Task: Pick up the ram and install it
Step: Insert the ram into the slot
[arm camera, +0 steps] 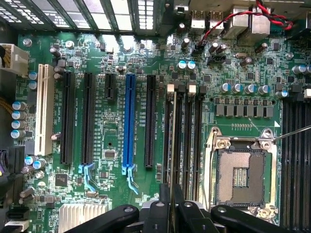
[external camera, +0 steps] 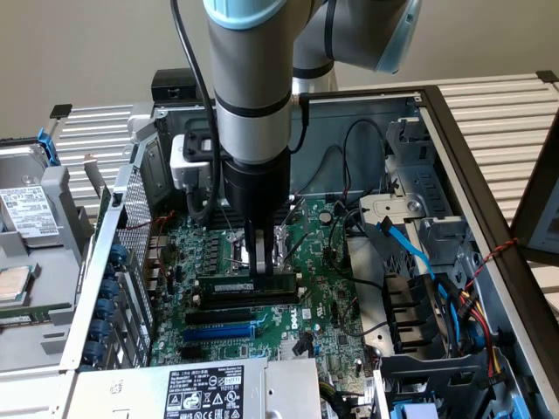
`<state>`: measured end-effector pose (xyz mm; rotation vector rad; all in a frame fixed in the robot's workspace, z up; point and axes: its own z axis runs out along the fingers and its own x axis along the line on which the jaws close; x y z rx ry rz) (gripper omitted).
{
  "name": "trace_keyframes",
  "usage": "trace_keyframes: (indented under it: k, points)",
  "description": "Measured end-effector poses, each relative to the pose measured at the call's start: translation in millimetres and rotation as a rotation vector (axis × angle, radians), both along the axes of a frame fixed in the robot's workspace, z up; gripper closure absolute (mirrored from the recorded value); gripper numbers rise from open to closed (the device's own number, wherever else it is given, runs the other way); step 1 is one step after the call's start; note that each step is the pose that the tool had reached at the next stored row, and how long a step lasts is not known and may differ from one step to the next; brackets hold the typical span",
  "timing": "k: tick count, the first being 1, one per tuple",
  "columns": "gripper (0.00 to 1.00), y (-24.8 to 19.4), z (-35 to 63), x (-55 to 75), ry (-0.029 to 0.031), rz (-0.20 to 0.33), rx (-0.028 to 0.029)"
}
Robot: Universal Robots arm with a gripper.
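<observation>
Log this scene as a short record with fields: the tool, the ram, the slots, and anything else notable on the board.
tool: tool shut on the ram, pointing down into the open computer case
ram: ram held on its long edge, lined up along the black memory slots
seating: cannot tell whether it is pressed fully in
blue expansion slot: blue expansion slot has no card in it
processor socket: processor socket has no chip in it, next to the memory slots
</observation>
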<state>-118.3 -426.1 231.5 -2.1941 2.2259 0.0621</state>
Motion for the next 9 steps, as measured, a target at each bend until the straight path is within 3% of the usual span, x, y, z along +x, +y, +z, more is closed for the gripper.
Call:
trace_keyframes:
  k: [9]
  points:
    - [0.86, 0.0, -1.2, 0.0, 0.0, 0.0, -0.0003]
